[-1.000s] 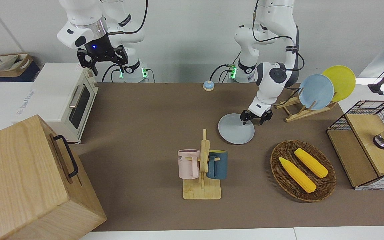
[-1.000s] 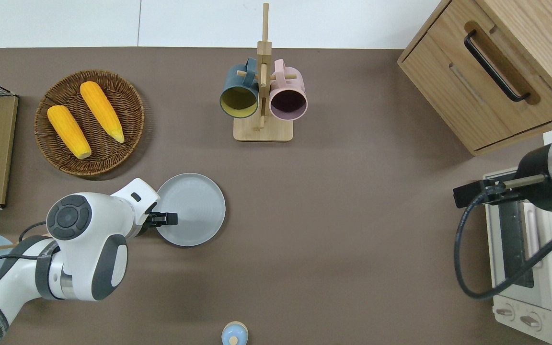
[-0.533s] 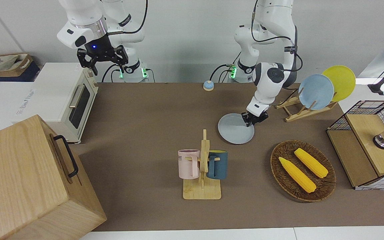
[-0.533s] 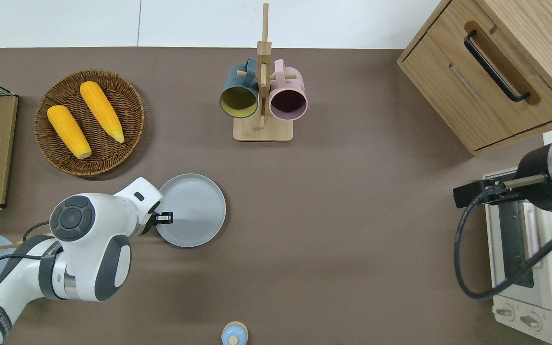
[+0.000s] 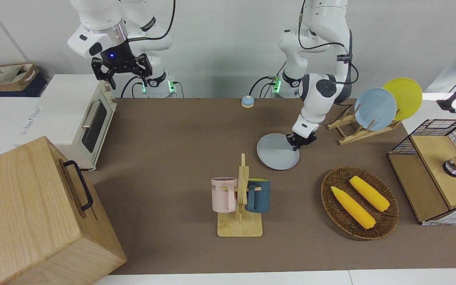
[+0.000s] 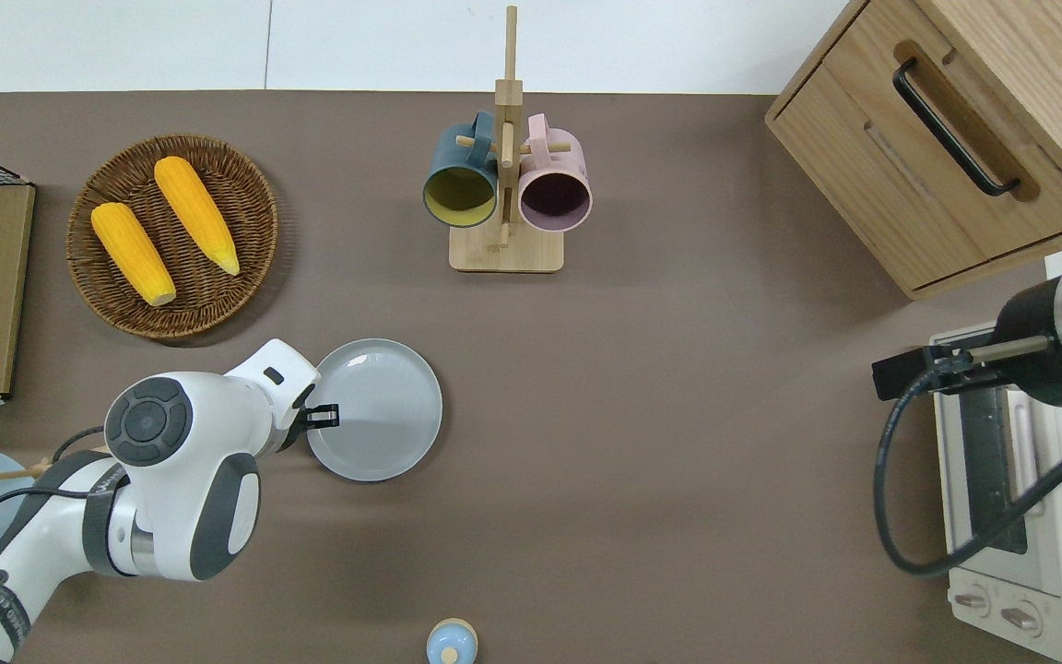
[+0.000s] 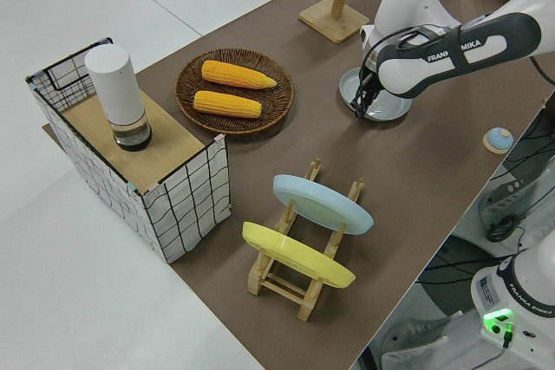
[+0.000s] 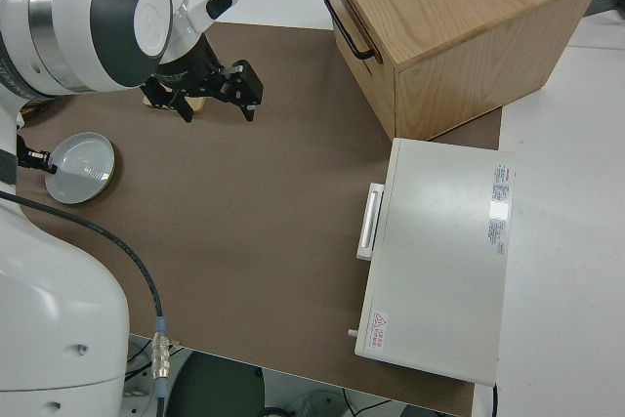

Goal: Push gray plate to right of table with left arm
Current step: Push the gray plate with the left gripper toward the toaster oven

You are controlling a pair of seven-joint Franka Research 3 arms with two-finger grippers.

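The gray plate (image 5: 278, 151) (image 6: 374, 409) lies flat on the brown table (image 5: 172, 130), between the mug rack and the robots. My left gripper (image 5: 300, 141) (image 6: 326, 415) is shut and low at the plate's rim, on the side toward the left arm's end of the table, touching it. It holds the plate by its rim. The plate also shows in the right side view (image 8: 81, 168). My right gripper (image 5: 121, 71) is open and parked.
A mug rack (image 5: 240, 198) with a pink and a blue mug stands farther from the robots than the plate. A wicker basket (image 5: 327, 186) of corn, a plate rack (image 5: 356, 136), a toaster oven (image 5: 77, 114), a wooden cabinet (image 5: 34, 213) and a small blue bell (image 5: 247, 101) are on the table.
The left gripper's fingers went from open to shut at the plate's rim. The plate has slid a little toward the right arm's end of the table. The right arm has not moved.
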